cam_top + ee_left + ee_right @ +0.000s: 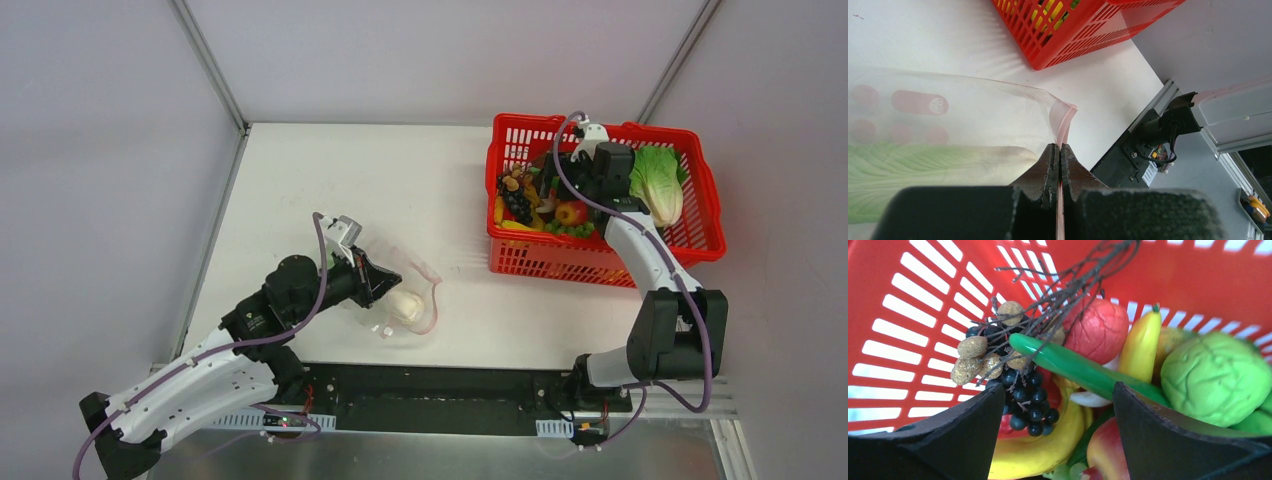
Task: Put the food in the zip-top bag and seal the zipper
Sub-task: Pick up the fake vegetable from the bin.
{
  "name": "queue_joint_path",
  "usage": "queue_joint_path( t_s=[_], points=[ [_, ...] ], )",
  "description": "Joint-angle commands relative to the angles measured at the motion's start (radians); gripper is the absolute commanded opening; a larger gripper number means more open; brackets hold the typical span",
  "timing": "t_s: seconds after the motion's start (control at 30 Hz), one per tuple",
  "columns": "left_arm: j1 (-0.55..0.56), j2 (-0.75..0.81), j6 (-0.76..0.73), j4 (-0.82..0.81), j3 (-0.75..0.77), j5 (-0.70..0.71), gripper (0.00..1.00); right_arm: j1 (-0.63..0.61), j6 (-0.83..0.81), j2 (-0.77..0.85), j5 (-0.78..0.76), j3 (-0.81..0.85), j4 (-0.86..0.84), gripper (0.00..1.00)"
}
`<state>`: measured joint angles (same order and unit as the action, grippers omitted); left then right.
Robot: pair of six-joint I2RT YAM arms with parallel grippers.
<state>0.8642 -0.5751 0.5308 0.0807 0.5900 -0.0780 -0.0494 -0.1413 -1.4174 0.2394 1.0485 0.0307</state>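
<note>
free: bare table (400, 190) between zip-top bag (420, 280) and basket (560, 262) | obstacle: basket walls, twigs (1096, 268) over crowded food (1096, 330)

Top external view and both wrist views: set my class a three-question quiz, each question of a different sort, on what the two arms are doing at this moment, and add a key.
1. True or false: the left tool is shut on the pink edge of the zip-top bag.
2. Choose one: the right tool hangs open over (A) bare table, (B) the filled red basket, (C) the bag.
3. Fill in: the bag holds ____ visible pale piece.

Key: 1 true; 2 B; 3 one.
</note>
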Motion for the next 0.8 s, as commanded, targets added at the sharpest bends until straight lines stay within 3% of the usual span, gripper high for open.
queue_joint_path(
  t_s=[0.0, 0.13, 0.3, 0.37, 0.43, 0.67, 0.77],
  points=[
    [0.005, -0.01, -0.029, -0.011, 0.039, -0.008, 0.0, -0.003, -0.302, 0.026, 0.092, 0.019, -0.111, 0.8],
    [0.005, -0.009, -0.032, -0.011, 0.038, -0.005, 0.0, -0.003, -0.371, 0.025, 0.173, 0.04, -0.096, 0.77],
    [0.005, -0.008, -0.036, -0.007, 0.038, -0.007, 0.0, 0.007, -0.494, -0.088, 0.225, 0.171, 0.095, 0.74],
    [0.005, -0.005, -0.038, -0.003, 0.039, -0.006, 0.0, 0.012, -0.54, -0.131, 0.234, 0.199, 0.132, 0.68],
    [0.005, -0.002, -0.038, -0.002, 0.036, -0.002, 0.0, 0.016, -0.536, -0.15, 0.246, 0.215, 0.136, 0.63],
    [0.004, -0.009, -0.041, -0.006, 0.039, -0.006, 0.0, 0.018, -0.563, -0.159, 0.31, 0.218, 0.206, 0.59],
    [0.005, -0.011, -0.04, -0.005, 0.041, -0.01, 0.0, 0.017, -0.578, -0.16, 0.297, 0.231, 0.219, 0.41]
  ],
)
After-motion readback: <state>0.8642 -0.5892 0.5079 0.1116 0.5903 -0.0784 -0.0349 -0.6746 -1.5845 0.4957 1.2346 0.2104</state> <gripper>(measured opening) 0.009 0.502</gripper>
